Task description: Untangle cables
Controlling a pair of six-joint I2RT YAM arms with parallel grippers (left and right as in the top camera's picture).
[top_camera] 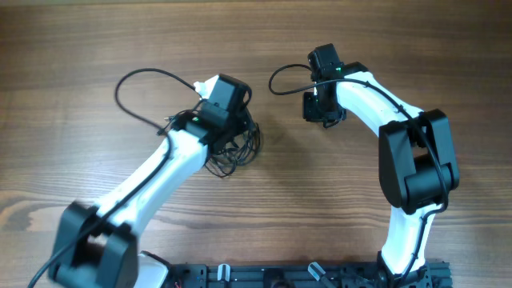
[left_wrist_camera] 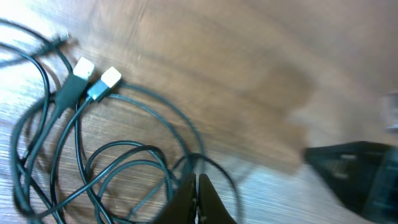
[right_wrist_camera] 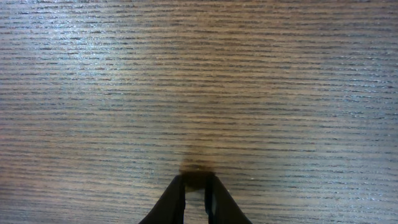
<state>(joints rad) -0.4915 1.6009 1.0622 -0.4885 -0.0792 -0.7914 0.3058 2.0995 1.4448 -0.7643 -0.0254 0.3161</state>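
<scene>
A: Where are the cables [top_camera: 230, 158]?

B: One bunch on the counter [top_camera: 416, 40], left of centre, directly under the left arm's wrist. The loops overlap several times. Two plugs [left_wrist_camera: 84, 67] lie side by side at the bunch's far edge, pale tips pointing away from the wrist camera.

A: Why is the left arm there?

B: Judgement: it sits over the knot to get hold of one strand and draw it out. The left fingers [left_wrist_camera: 185, 205] are together, tips down where a loop crosses in front of them. The view is blurred at that spot, so I cannot tell whether the strand is nipped or only lies against the tips.

A: And the right side?

B: The right fingers [right_wrist_camera: 174, 199] hang low over bare wood, well apart from the bunch, on its right. They are nearly together, with only a thin slit between them. Nothing shows in the slit, and there is no cable anywhere in that view. Judgement: placed clear so as not to crowd the left arm, or ready to take a second strand. From there it does nothing to the knot.

A: Task state?

B: Not untangled. The loops are interlaced and no cord lies out alone.
</scene>
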